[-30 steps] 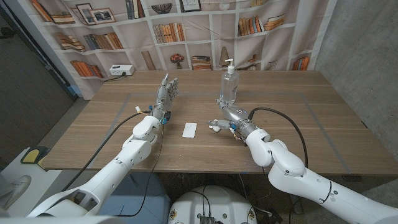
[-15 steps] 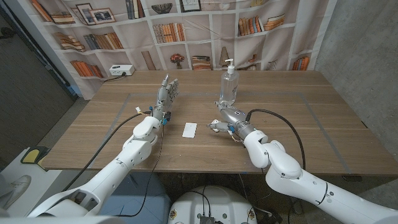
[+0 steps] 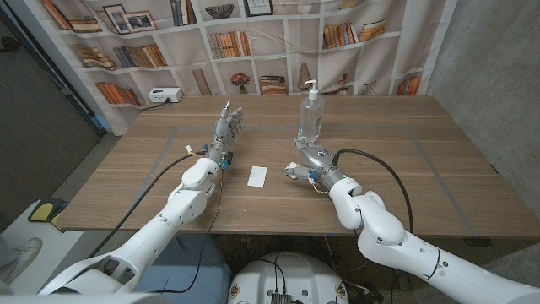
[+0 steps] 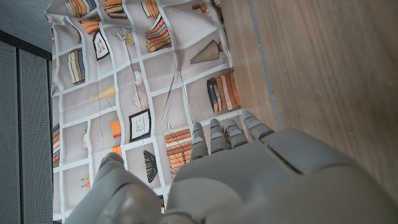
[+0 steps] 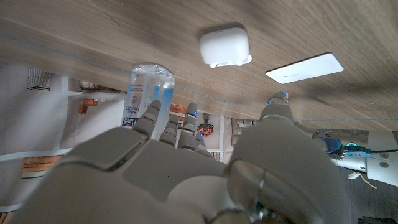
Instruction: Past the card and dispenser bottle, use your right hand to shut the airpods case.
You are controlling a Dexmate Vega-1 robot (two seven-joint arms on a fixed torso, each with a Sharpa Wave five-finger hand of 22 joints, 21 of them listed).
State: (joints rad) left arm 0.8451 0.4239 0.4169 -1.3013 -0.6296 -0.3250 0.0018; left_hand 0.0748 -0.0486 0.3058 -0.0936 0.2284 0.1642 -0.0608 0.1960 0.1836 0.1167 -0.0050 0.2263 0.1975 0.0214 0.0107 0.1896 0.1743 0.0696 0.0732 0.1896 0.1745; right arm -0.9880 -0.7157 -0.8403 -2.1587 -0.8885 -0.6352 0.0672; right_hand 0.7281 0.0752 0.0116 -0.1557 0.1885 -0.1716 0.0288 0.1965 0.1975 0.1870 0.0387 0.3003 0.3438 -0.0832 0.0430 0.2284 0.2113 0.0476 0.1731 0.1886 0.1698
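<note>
Case [image 5: 225,47] seen open, at 3 o'clock of card [image 3: 258,176] — right hand [image 3: 307,158] spread just beside, apparently grasping nothing. Bottle [image 3: 310,114] at 12 o'clock. Left hand [image 3: 227,128] released, fingers apart.

We are seeing the card [image 3: 258,176] lying left of the airpods case [image 3: 291,174], the dispenser bottle [image 3: 310,111] standing behind both, and the right hand [image 3: 309,158] sitting just beside the case.
</note>
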